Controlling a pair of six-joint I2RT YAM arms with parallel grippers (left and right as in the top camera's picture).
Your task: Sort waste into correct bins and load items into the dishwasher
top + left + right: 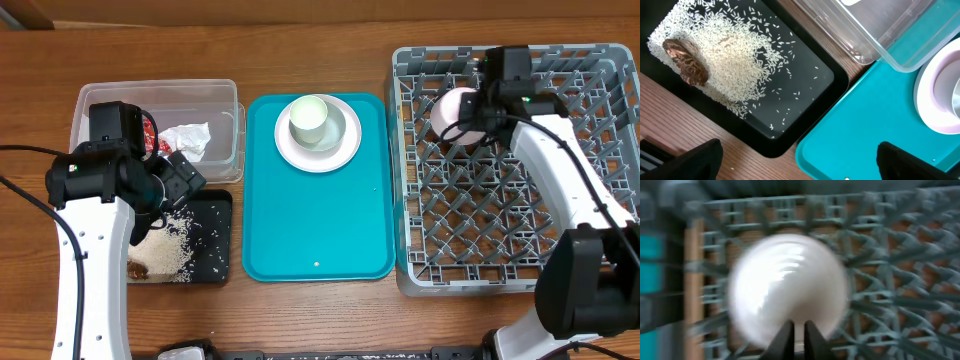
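My right gripper (799,326) is nearly closed and empty, just above a pale pink bowl (787,287) that rests in the far left part of the grey dishwasher rack (520,270); the bowl (456,112) also shows in the overhead view. A white cup (309,118) stands on a white plate (340,150) on the teal tray (315,240). My left gripper (797,160) is open and empty, above the black tray (805,95). The black tray holds scattered rice (725,60) and a brown food scrap (686,61).
A clear plastic bin (215,100) at the back left holds crumpled white and red wrappers (185,138). Its corner shows in the left wrist view (890,35). The right wrist view is blurred.
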